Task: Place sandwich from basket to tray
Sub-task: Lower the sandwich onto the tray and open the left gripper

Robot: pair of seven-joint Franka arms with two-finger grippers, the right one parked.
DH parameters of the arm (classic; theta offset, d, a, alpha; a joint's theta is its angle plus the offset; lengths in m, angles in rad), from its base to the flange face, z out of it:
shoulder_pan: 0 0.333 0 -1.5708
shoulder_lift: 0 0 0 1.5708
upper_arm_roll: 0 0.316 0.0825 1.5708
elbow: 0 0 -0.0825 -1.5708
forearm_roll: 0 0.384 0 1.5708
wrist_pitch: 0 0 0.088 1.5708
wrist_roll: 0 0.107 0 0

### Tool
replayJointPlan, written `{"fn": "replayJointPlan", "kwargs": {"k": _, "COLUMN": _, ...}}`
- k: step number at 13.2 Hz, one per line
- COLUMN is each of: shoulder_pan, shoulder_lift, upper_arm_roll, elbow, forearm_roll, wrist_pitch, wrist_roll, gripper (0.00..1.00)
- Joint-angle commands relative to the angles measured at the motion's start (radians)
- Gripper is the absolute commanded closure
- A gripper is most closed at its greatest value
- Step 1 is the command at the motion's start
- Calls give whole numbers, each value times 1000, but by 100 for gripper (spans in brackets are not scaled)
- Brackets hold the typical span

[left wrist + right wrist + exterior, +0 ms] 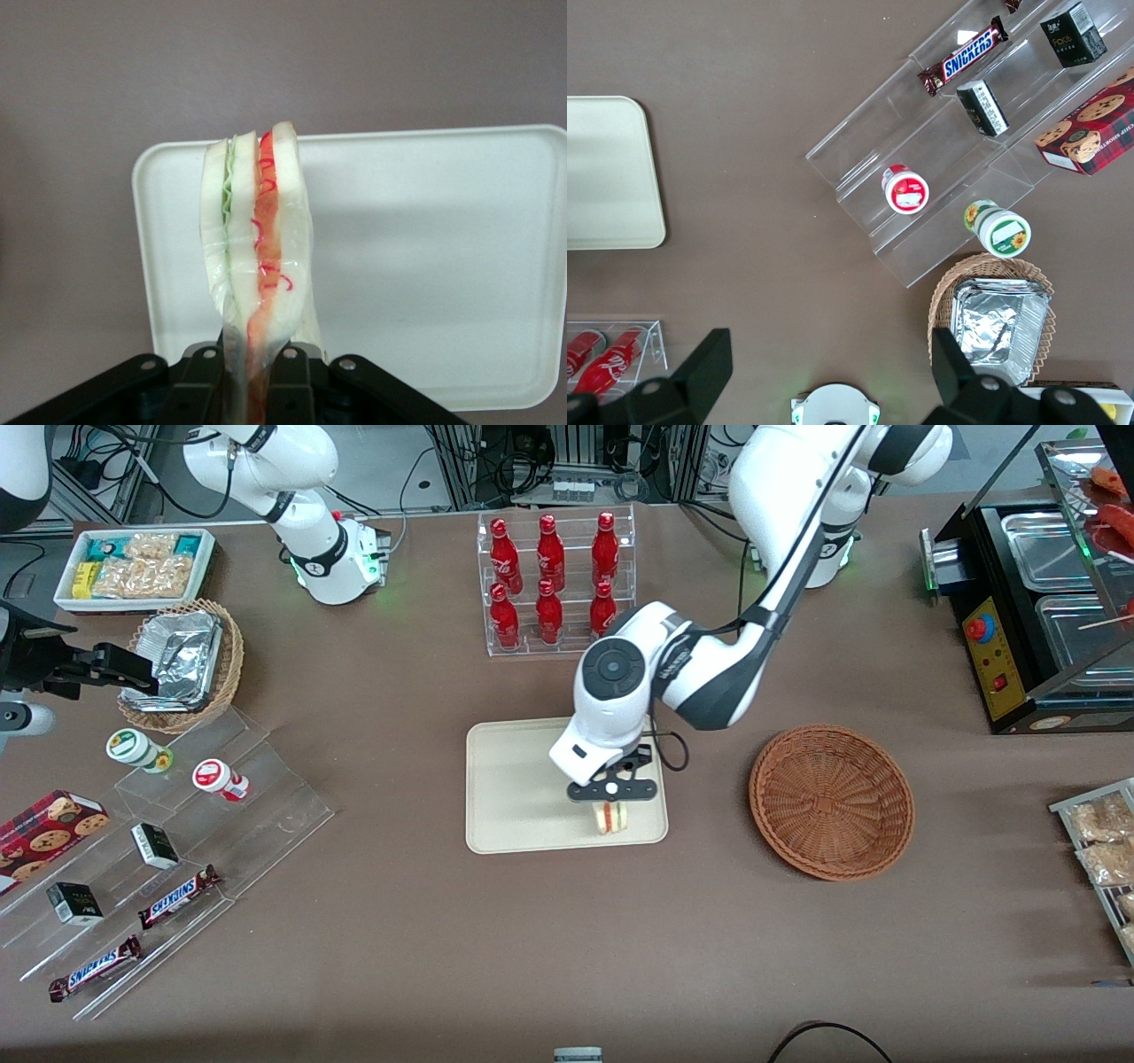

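One sandwich (611, 817) is clamped upright between the two fingers of the end effector (613, 790), which is positioned over the tray (518, 797) at the tray corner nearest the basket (831, 801) and the front camera. In the left wrist view, the sandwich (257, 266) is seen gripped at its narrow end, with three bread layers, one green filling and one red filling exposed on its edge, and the tray (425, 266) is seen beneath it. Contact between sandwich and tray cannot be determined. One basket is located on the tabletop (567, 939) beside the tray, toward the working arm's end, and nothing is contained in it. Six red bottles (551, 576) are held in one clear rack, farther from the front camera than the tray. Two Snickers bars (133, 934) are laid on one clear stepped stand toward the parked arm's end.
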Motion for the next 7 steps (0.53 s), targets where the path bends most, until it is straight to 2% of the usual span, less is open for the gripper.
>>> {"fn": "replayJointPlan", "kwargs": {"k": 1, "shoulder_pan": -42, "shoulder_lift": 47, "upper_arm_roll": 13, "elbow": 52, "forearm_roll": -7, "wrist_pitch": -8, "wrist_roll": -20, "gripper": 100}}
{"fn": "replayJointPlan", "kwargs": {"k": 7, "shoulder_pan": -79, "shoulder_lift": 116, "upper_arm_roll": 14, "elbow": 71, "forearm_roll": -1, "wrist_pitch": 99, "wrist_roll": -9, "gripper": 100}}
